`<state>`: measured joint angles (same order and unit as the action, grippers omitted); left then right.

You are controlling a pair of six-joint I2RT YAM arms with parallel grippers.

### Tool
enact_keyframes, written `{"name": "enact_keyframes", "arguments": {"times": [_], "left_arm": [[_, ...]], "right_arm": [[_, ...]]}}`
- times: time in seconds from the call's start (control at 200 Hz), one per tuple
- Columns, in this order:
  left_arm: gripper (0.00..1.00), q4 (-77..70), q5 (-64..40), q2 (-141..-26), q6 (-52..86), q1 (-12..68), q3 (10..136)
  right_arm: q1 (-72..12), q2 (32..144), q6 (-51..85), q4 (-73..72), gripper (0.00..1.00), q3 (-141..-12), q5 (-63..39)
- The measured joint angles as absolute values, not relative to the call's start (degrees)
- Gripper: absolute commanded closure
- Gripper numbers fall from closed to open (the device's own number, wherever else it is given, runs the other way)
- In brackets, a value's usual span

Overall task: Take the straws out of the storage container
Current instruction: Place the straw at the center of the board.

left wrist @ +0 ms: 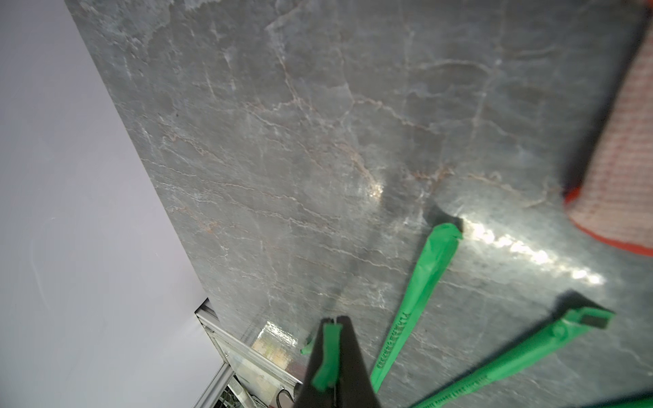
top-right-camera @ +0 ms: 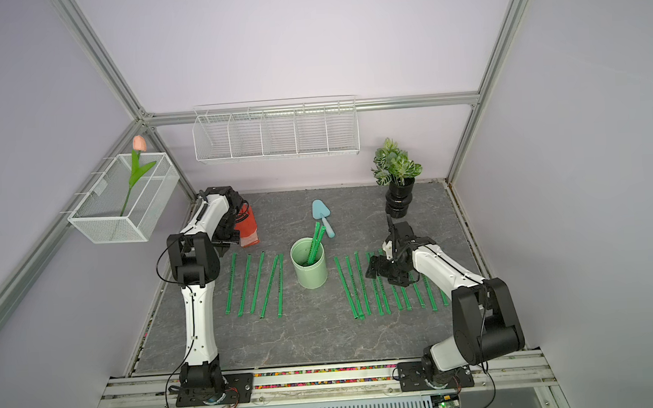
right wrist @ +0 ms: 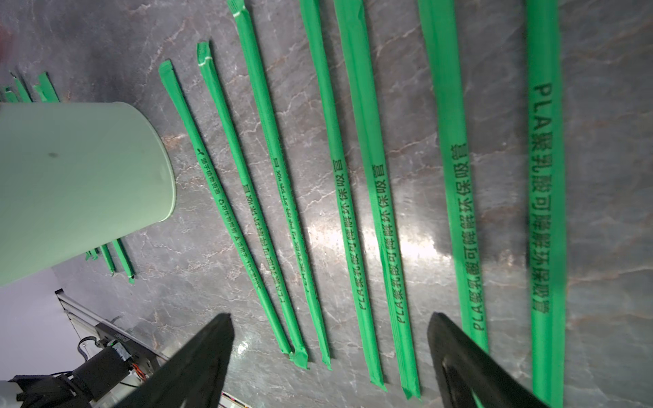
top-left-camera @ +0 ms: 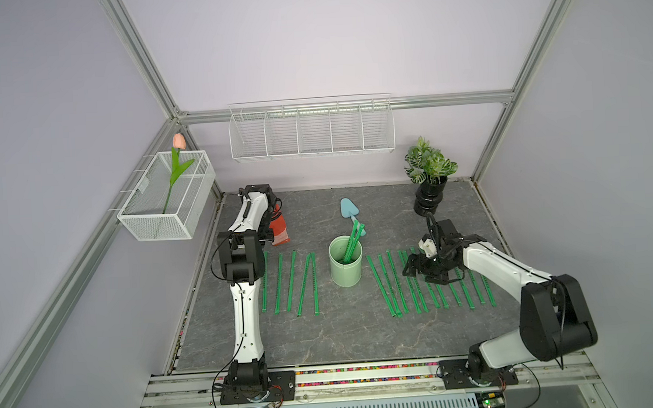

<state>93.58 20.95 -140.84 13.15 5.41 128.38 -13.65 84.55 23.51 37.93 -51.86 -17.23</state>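
Both top views: pale mint-green cylindrical cup (top-left-camera: 345, 269) (top-right-camera: 310, 269) upright mid grey marbled tabletop (top-left-camera: 343, 334); a few long thin green wrapped straws (top-left-camera: 352, 242) lean inside, rest lie in rows either side.
Left wrist: left gripper (left wrist: 334, 319) fingers pressed together, pinching one straw.
Right wrist: right gripper (right wrist: 328, 316) fingers spread wide, empty, over laid straws.

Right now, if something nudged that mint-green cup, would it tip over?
Probably it would slide first: the table shows glossy reflections. A high push could tip the cup, since it stands taller than wide and the straws inside lean on one rim. It looks light, being nearly empty.
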Motion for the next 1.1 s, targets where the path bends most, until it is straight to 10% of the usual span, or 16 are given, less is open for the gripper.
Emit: {"name": "enact_keyframes", "arguments": {"times": [1.1], "left_arm": [[0.78, 93.5, 21.2, -141.3, 12.9, 5.2, 129.8]], "right_arm": [[-13.6, 86.7, 23.1, 36.8, 0.11, -52.2, -17.7]]}}
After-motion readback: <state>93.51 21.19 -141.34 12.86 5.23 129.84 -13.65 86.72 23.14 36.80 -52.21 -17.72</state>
